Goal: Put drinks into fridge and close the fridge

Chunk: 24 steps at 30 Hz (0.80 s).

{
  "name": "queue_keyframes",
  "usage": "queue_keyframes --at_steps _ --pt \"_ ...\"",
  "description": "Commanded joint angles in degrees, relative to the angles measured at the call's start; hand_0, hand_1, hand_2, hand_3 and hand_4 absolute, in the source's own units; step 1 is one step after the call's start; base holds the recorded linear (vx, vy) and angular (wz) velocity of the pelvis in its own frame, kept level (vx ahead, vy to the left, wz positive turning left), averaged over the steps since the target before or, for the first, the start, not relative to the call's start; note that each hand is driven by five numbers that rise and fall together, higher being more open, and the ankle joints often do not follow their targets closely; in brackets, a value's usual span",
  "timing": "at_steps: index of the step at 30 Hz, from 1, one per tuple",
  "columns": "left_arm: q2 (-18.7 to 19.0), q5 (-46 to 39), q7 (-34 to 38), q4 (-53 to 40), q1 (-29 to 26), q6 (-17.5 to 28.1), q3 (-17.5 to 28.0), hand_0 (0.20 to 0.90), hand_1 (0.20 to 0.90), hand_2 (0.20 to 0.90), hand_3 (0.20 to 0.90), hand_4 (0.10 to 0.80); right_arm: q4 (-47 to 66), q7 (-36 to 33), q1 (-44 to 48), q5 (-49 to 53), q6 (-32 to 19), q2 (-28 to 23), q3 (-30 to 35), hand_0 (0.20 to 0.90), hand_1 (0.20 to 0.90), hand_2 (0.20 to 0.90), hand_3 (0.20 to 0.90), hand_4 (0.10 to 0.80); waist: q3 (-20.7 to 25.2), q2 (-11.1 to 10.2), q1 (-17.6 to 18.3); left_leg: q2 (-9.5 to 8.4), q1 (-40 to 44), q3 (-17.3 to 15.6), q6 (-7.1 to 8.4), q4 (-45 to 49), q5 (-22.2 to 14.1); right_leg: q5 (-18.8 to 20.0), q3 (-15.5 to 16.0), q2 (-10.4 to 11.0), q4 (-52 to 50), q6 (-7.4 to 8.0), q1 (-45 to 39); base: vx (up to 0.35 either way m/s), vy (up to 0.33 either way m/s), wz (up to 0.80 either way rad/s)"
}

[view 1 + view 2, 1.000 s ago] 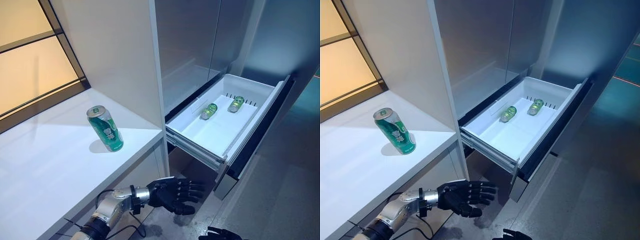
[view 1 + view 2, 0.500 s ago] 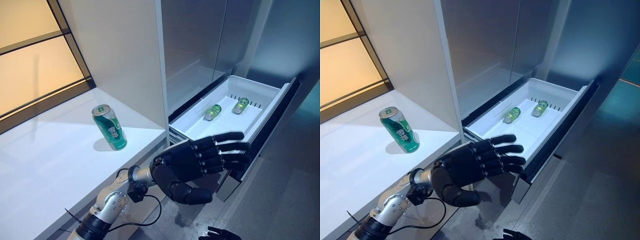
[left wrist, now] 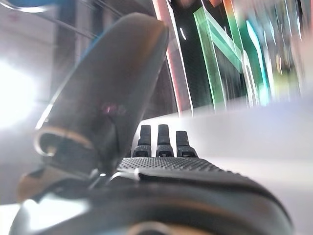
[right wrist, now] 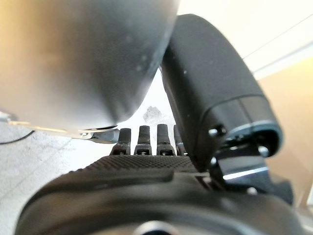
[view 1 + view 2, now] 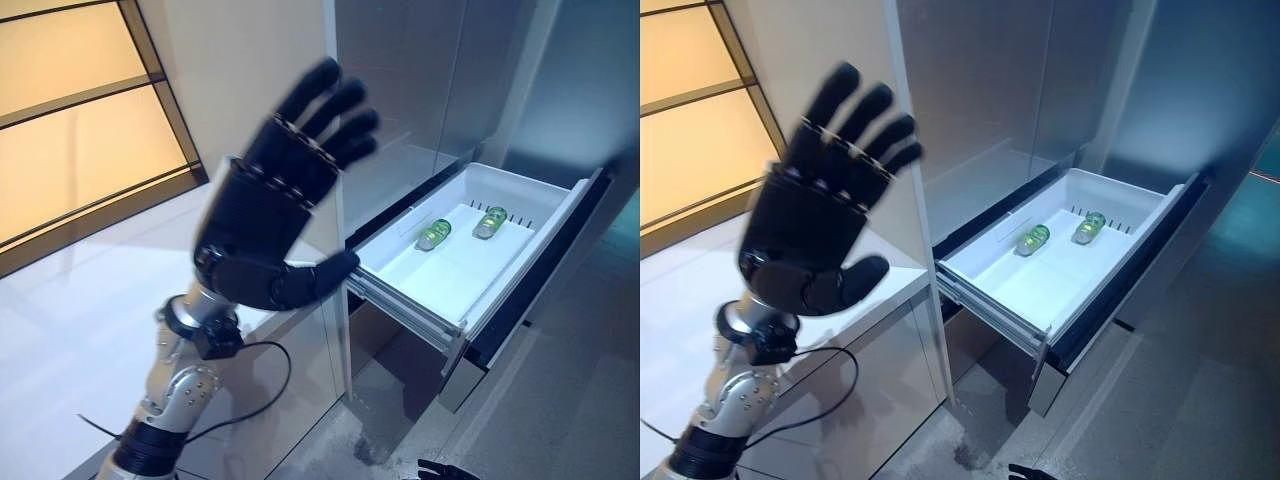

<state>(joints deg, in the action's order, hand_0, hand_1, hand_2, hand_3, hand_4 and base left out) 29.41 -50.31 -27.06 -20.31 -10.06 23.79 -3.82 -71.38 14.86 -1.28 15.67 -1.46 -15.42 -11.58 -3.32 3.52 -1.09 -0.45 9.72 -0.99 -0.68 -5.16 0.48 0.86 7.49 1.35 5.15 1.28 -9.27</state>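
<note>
My left hand (image 5: 260, 210) is raised high in front of the white counter (image 5: 70, 300), palm forward, fingers spread and straight, holding nothing. It covers part of the counter behind it. Its fingers (image 3: 159, 139) are also straight in the left wrist view. The white fridge drawer (image 5: 450, 275) is pulled out to the right. Green drinks (image 5: 433, 234) (image 5: 490, 222) lie on their sides at its far end. My right hand (image 5: 445, 470) hangs low by the floor; its fingers (image 4: 146, 142) are straight and empty.
Tall grey fridge doors (image 5: 420, 80) rise shut above the drawer. A white cabinet side wall (image 5: 230, 70) stands between counter and fridge. A window (image 5: 80, 130) runs behind the counter. Grey floor (image 5: 560, 400) lies before the drawer.
My left hand has risen from below the counter's edge to well above it, fingers spread, and now covers the green can on the counter. The camera has shifted slightly.
</note>
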Motion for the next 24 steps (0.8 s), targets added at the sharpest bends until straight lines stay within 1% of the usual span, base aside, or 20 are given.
queue_keyframes --at_steps 1,7,14,17,19,20,22,24 --pt "1.66 5.06 8.03 -3.30 -6.12 6.08 5.47 0.900 0.900 0.900 0.900 0.800 -1.55 0.02 0.11 -2.02 0.21 2.63 -3.41 0.900 0.900 0.900 0.900 0.800 0.66 -1.90 -1.31 -2.10 -0.32 1.70 -0.75 0.30 -5.05 -6.96 -0.31 -1.44 -4.98 1.37 1.08 0.000 0.000 0.00" --pt "1.40 9.20 15.92 -1.06 -5.75 5.29 9.08 0.900 0.900 0.900 0.900 0.800 0.51 -0.21 0.45 -1.90 2.15 2.88 -3.60 0.900 0.900 0.900 0.900 0.800 1.06 -2.25 -1.84 -2.04 -0.59 2.08 -0.54 0.24 -4.76 -7.26 -0.07 -1.56 -5.33 1.21 1.24 0.003 -0.002 0.02" --pt "0.83 9.65 21.78 3.23 -4.55 0.67 11.76 0.900 0.900 0.900 0.900 0.800 2.03 -0.24 -0.12 -2.21 3.83 2.77 -3.04 0.900 0.900 0.900 0.900 0.800 1.16 -2.38 -1.90 -2.05 -0.74 1.90 -0.34 0.39 -4.45 -7.26 0.04 -1.54 -5.47 1.24 1.25 0.000 0.000 0.00" --pt "1.03 8.98 22.06 5.38 -3.83 -1.16 12.77 0.900 0.900 0.900 0.900 0.800 2.93 -0.23 -0.36 -2.56 4.68 2.44 -2.57 0.900 0.900 0.900 0.900 0.800 1.01 -2.31 -1.77 -2.03 -0.66 1.68 -0.28 0.51 -4.41 -7.31 0.02 -1.50 -5.66 1.30 1.24 0.000 0.000 0.00" --pt "1.26 8.48 21.16 6.58 -3.50 -3.07 13.13 0.900 0.900 0.900 0.900 0.800 3.39 -0.11 -0.36 -2.84 5.15 2.16 -2.21 0.900 0.900 0.900 0.900 0.800 0.97 -2.29 -1.71 -2.02 -0.66 1.57 -0.25 0.57 -4.37 -7.34 -0.03 -1.49 -5.77 1.34 1.28 0.000 0.000 0.00" --pt "1.69 7.91 20.52 7.43 -3.34 -4.91 13.37 0.900 0.900 0.900 0.900 0.800 3.83 0.07 -0.44 -3.05 5.47 1.88 -1.91 0.900 0.900 0.900 0.900 0.800 0.92 -2.25 -1.66 -1.99 -0.64 1.44 -0.21 0.62 -4.36 -7.34 0.03 -1.46 -5.81 1.40 1.27 0.000 0.000 0.00" --pt "1.87 7.80 19.73 8.48 -3.28 -6.11 13.37 0.900 0.900 0.900 0.900 0.800 4.18 0.18 -0.52 -3.22 5.68 1.74 -1.72 0.900 0.900 0.900 0.900 0.800 0.88 -2.23 -1.54 -1.99 -0.55 1.33 -0.21 0.64 -4.38 -7.33 -0.01 -1.47 -5.81 1.45 1.22 0.000 0.000 0.00" --pt "2.76 6.10 18.80 10.27 -3.29 -8.35 13.58 0.900 0.900 0.900 0.900 0.800 4.84 0.55 -0.58 -3.37 6.23 1.31 -1.54 0.900 0.900 0.900 0.900 0.800 0.79 -2.15 -1.37 -1.93 -0.33 1.09 -0.18 0.65 -4.43 -7.33 -0.01 -1.44 -5.82 1.55 1.10 0.000 0.000 0.00"
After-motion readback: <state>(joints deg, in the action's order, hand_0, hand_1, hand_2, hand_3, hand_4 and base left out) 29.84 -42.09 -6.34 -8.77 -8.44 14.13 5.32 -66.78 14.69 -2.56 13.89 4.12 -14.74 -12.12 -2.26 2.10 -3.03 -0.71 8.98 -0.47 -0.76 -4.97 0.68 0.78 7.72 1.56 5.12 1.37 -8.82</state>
